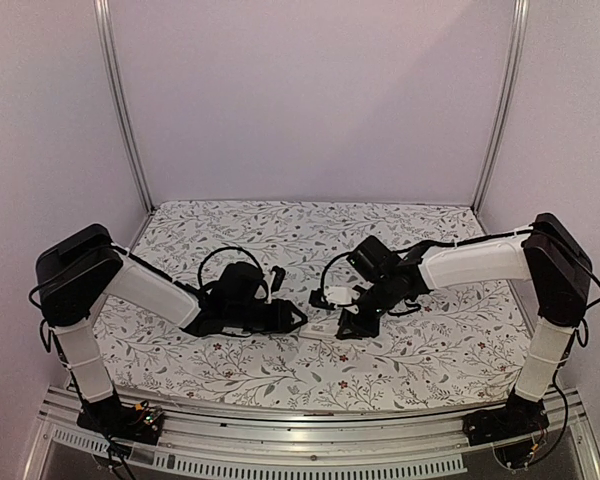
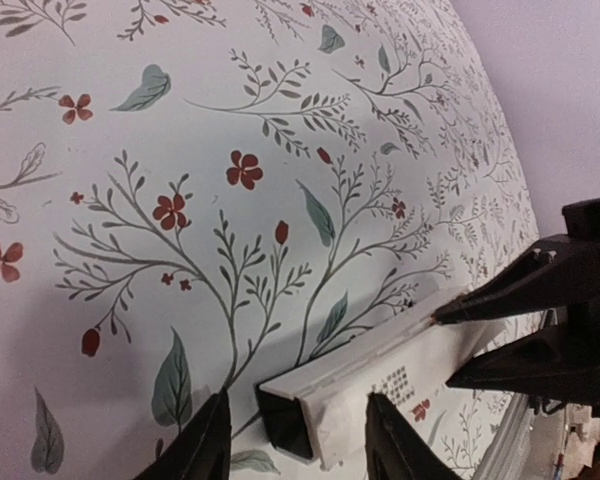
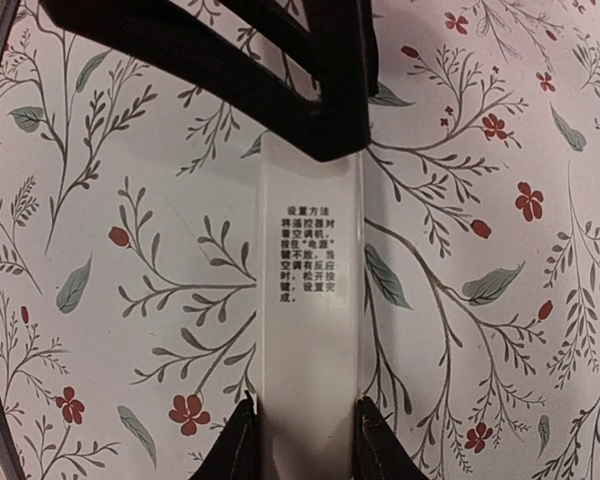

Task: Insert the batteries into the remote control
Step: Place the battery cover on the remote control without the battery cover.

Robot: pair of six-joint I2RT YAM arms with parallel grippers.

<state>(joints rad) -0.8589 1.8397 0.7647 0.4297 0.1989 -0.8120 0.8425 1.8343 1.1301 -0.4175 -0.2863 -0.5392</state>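
The white remote control (image 1: 319, 326) lies on the flowered table between my two grippers. In the right wrist view it (image 3: 310, 330) runs straight away from me, printed label up. My right gripper (image 3: 304, 402) is shut on its near end, with a fingertip (image 3: 242, 440) pressed on each long side. In the left wrist view its black end (image 2: 285, 420) sits between my left gripper's (image 2: 298, 396) open fingers. The right finger (image 2: 395, 445) is against it and the left finger (image 2: 205, 440) stands a little off. The batteries are not in view.
The flowered cloth (image 1: 430, 340) covers the whole table. Metal frame posts (image 1: 120, 100) stand at the back corners and a rail (image 1: 280, 440) runs along the near edge. Black cables (image 1: 220, 262) loop above each wrist.
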